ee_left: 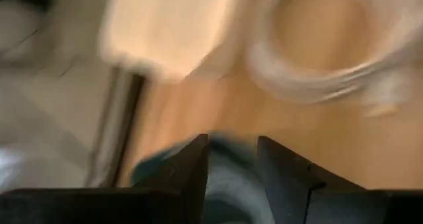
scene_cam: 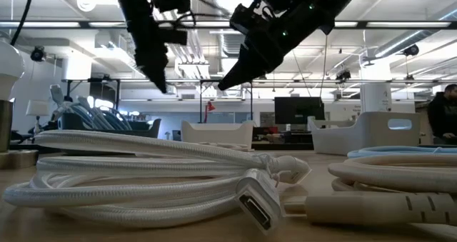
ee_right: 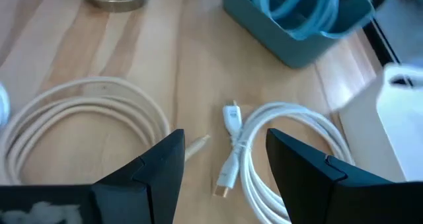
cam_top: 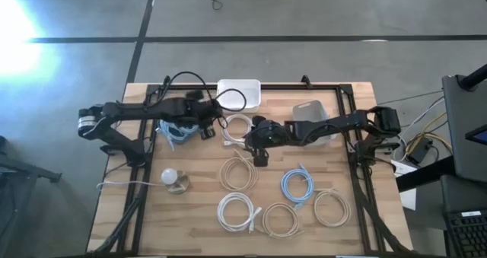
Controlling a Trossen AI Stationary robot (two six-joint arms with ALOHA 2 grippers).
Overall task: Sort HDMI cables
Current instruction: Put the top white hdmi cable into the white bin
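Several coiled HDMI cables lie flat on the wooden table: a white coil (cam_top: 237, 129) at the middle, a beige coil (cam_top: 237, 173), a light blue coil (cam_top: 299, 184), a white coil (cam_top: 236, 211) and two beige coils (cam_top: 280, 218) (cam_top: 332, 207) near the front. More light blue cables (ee_right: 297, 6) lie in a teal bin (cam_top: 173, 132). My left gripper (cam_top: 206, 130) is open and empty, raised beside the teal bin (ee_left: 231, 178). My right gripper (cam_top: 260, 156) is open and empty, raised above the middle white coil (ee_right: 291, 151) and its plug (ee_right: 231, 121).
A white bin (cam_top: 239, 93) stands at the far edge and a pale bin (cam_top: 313, 119) under the right arm. A round white light bulb on a metal base (cam_top: 176, 180) stands at the left front. A black frame (cam_top: 358, 159) borders the table.
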